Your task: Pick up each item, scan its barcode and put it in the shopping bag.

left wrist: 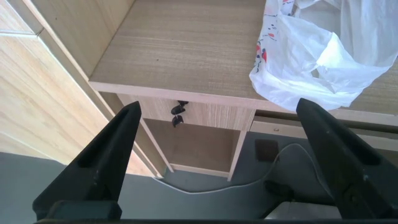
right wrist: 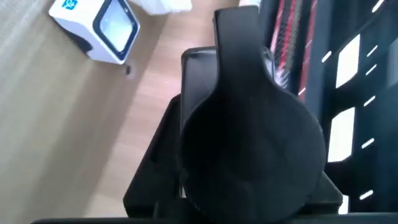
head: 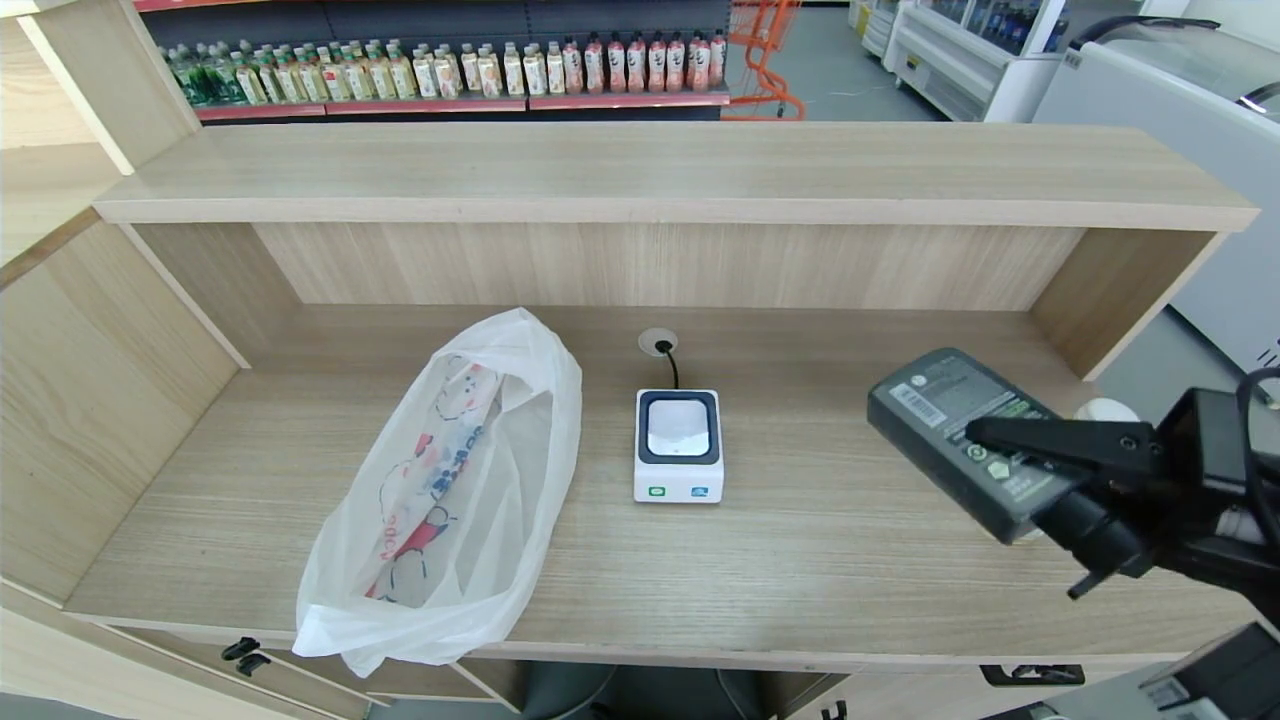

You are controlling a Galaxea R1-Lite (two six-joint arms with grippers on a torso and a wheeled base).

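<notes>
Right gripper point(head: 1000, 455) clamps one end of the dark grey pack point(head: 940, 410) above the counter point(head: 850, 560) at the scanner's point(head: 678, 443) 3 o'clock, barcode point(head: 918, 405) upward, so the scan likely fails unless it is turned over, and turning risks slippage; left gripper point(left wrist: 217, 109) stands open by the shopping bag point(head: 450, 500).

The light wooden counter point(head: 820, 560) carries a white scanner point(head: 678, 445) to the left of the right gripper point(head: 1000, 450), with its cable running to a grommet hole point(head: 657, 342). Farther from that gripper, beyond the scanner, lies the white printed shopping bag point(head: 450, 500). One end of the bag overhangs the counter's front edge.
</notes>
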